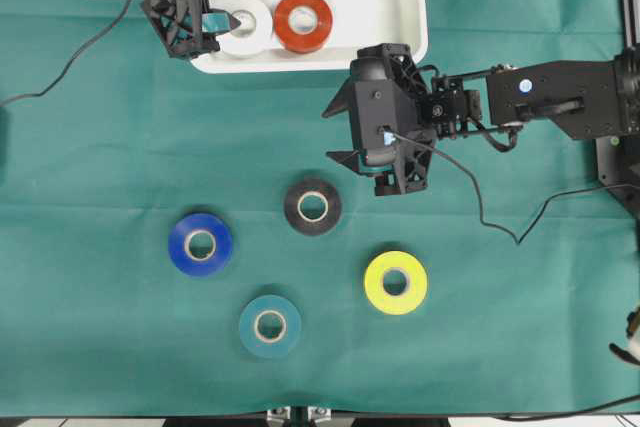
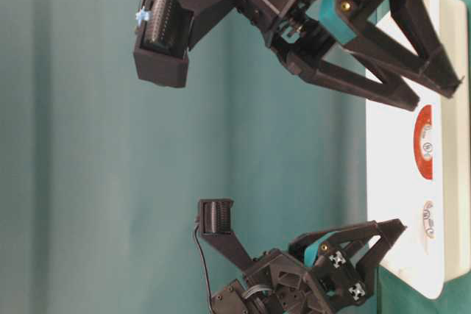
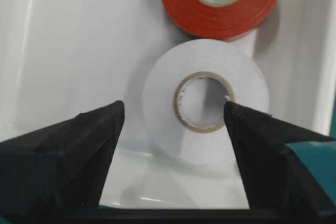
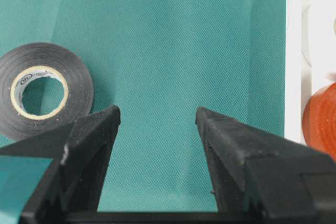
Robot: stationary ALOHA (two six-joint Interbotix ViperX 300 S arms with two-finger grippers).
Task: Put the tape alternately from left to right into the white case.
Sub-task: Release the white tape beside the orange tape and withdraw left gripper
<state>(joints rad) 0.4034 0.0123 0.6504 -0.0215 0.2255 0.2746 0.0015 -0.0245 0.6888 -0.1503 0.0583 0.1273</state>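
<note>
I can read no text in these views. The black tape roll (image 4: pixel 42 90), at the left of my right wrist view, has small print inside its pale core, too blurred to read.

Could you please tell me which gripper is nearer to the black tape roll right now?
Right. The right gripper hovers open above the bare cloth to one side of the black tape roll; the left gripper is over the white case, far off.
</note>
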